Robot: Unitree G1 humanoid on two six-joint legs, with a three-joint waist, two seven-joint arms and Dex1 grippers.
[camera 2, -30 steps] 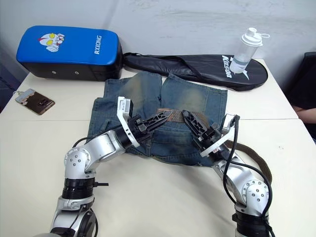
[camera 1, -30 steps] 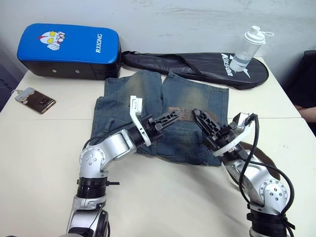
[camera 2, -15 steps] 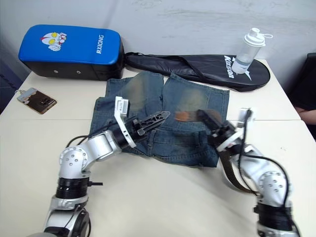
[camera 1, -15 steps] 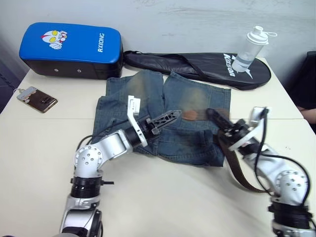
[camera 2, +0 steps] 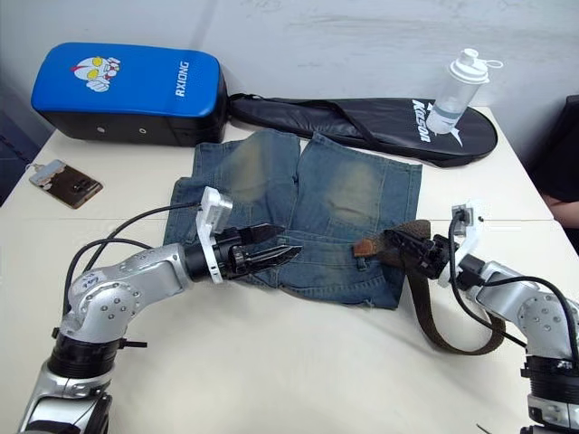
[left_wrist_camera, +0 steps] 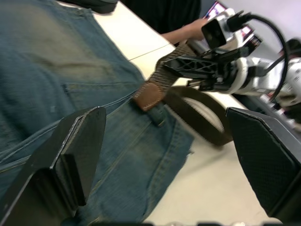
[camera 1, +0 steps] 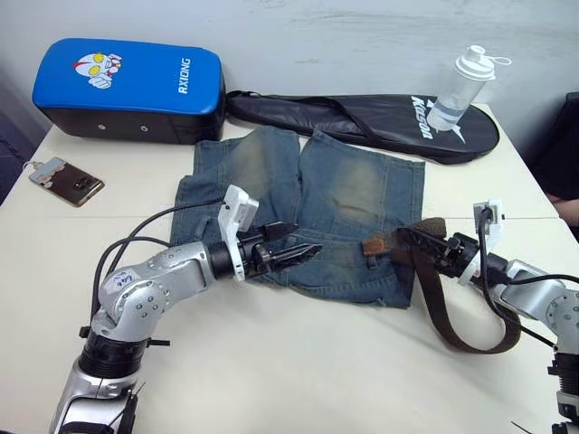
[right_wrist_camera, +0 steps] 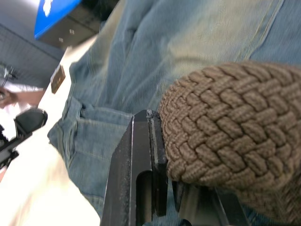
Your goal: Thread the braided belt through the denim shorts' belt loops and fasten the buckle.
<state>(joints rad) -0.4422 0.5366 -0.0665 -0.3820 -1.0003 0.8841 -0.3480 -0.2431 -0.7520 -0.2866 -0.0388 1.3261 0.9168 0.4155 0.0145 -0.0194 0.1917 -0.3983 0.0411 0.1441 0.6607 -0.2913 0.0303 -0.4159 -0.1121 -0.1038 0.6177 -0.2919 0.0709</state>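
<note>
Cream table (camera 1: 298,362) against a pale wall carries faded blue denim shorts (camera 1: 308,208); the right end effector (camera 1: 418,242) clamps the brown braided belt (camera 1: 452,312) beside their waistband, the left end effector (camera 1: 294,244) hovers agape over them.

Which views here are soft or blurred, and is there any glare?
Left wrist view: the left gripper's fingers loom dark and soft, while the braided belt beyond is fairly crisp. Right wrist view: the belt's weave is sharp, the denim shorts behind it soft. Head views: even light, no strong glare on the table.
</note>
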